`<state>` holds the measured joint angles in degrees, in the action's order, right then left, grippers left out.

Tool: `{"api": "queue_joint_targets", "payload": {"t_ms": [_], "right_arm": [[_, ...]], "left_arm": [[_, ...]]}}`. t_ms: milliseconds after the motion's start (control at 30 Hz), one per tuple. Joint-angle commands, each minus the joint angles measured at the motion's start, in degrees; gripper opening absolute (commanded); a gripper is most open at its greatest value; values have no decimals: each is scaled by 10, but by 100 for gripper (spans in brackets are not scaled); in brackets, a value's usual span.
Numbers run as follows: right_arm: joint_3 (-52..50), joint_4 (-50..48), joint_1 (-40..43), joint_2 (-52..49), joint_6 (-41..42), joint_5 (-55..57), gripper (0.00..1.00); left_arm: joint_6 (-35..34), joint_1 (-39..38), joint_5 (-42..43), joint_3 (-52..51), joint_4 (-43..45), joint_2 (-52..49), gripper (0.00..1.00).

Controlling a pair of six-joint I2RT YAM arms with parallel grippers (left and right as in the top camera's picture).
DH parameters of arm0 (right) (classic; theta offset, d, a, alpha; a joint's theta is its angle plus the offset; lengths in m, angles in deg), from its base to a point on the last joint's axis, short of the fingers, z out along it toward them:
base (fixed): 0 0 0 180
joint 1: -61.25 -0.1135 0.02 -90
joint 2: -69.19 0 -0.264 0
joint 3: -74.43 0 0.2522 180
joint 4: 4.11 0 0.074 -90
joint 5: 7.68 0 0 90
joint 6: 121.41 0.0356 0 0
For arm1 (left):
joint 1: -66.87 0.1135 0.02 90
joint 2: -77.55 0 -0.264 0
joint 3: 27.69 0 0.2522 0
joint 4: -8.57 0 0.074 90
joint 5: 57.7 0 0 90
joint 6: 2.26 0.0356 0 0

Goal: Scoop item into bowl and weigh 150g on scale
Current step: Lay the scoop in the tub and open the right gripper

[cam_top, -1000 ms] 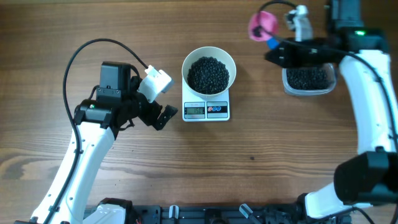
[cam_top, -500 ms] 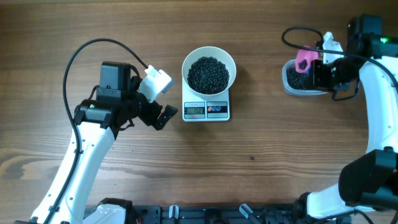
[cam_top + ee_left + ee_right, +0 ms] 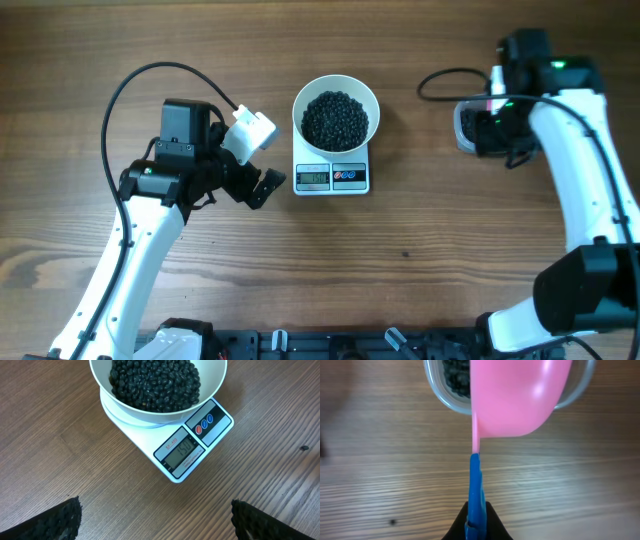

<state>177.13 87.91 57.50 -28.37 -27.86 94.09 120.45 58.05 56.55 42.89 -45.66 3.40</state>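
The scoop [image 3: 520, 395] moved back over the container [image 3: 436, 391], right gripper [image 3: 475, 522] jaws clamped on it; left gripper [image 3: 157, 520] jaws apart; scale [image 3: 185, 452] seems to show 150, so weighing looks done.

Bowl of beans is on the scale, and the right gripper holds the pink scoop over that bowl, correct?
Not quite. The right gripper holds the pink scoop over the clear container, not the bowl, as the right wrist view shows. The bowl of beans is on the scale.
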Motion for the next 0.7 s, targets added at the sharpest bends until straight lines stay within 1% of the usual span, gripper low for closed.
{"api": "queue_joint_targets", "payload": {"t_ms": [0, 67, 300, 367, 433, 533, 600, 667], "right_arm": [[-4, 14, -31, -9, 49, 139, 4], [-4, 16, -30, -9, 61, 131, 4], [-4, 10, -19, -9, 62, 120, 4], [-4, -7, -17, -9, 75, 88, 4], [-4, -29, -7, -9, 83, 12, 4], [-9, -67, 24, -9, 121, -89, 4], [-28, -111, 50, -9, 117, -189, 4], [-60, -144, 70, -9, 115, -266, 4]], "left_arm": [[-2, 3, 3, -4, 2, 2, 100], [-2, 3, 3, -4, 2, 2, 100], [-2, 3, 3, -3, 2, 2, 100], [-2, 3, 3, -4, 2, 2, 100], [-2, 3, 3, -4, 2, 2, 100], [-2, 3, 3, -4, 2, 2, 100], [-2, 3, 3, -4, 2, 2, 100], [-2, 3, 3, -3, 2, 2, 100]]}}
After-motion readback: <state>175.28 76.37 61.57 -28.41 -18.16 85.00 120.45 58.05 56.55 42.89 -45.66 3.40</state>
